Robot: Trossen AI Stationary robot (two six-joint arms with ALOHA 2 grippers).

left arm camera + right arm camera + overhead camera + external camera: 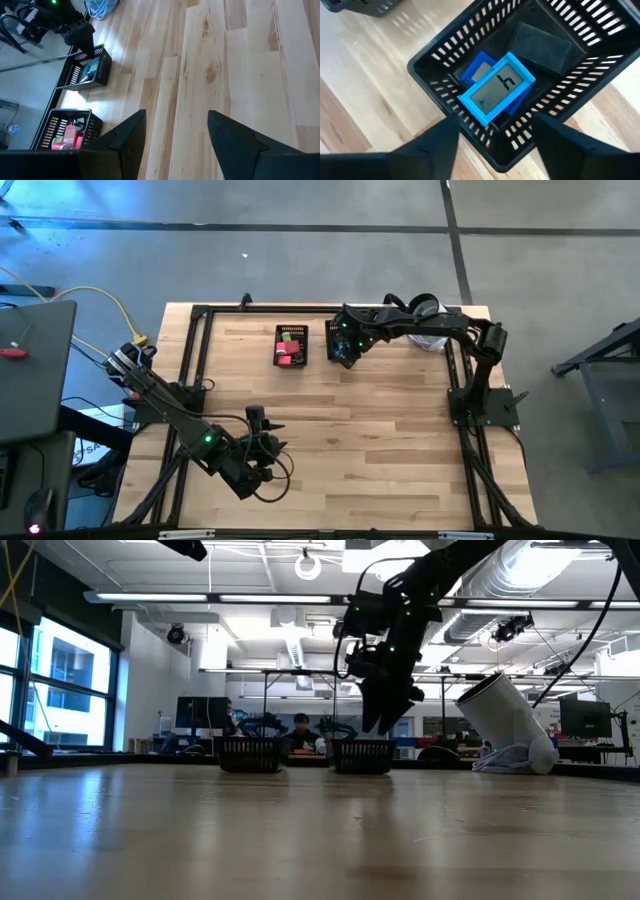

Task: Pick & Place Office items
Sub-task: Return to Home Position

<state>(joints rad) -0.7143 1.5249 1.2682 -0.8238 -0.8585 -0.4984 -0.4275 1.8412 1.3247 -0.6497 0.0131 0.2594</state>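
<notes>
Two black mesh trays stand at the table's far middle. The left tray (291, 345) holds red, pink and green pieces (67, 136). The right tray (470, 45) holds a blue-framed piece with a grey face (497, 87), which lies on another blue piece (477, 70), and a black block (542, 45). My right gripper (495, 127) hangs open above this tray (362, 755), touching nothing; it also shows in the high view (340, 345) and the low view (385, 725). My left gripper (175, 117) is open and empty over bare wood near the table's near left (262, 430).
A white cylinder (505, 720) leans tilted at the table's far right, behind my right arm (430, 335). A black frame (200, 340) runs along the table's edges. Bare wood (370, 430) lies between the trays and the near edge. People sit in the room beyond (300, 730).
</notes>
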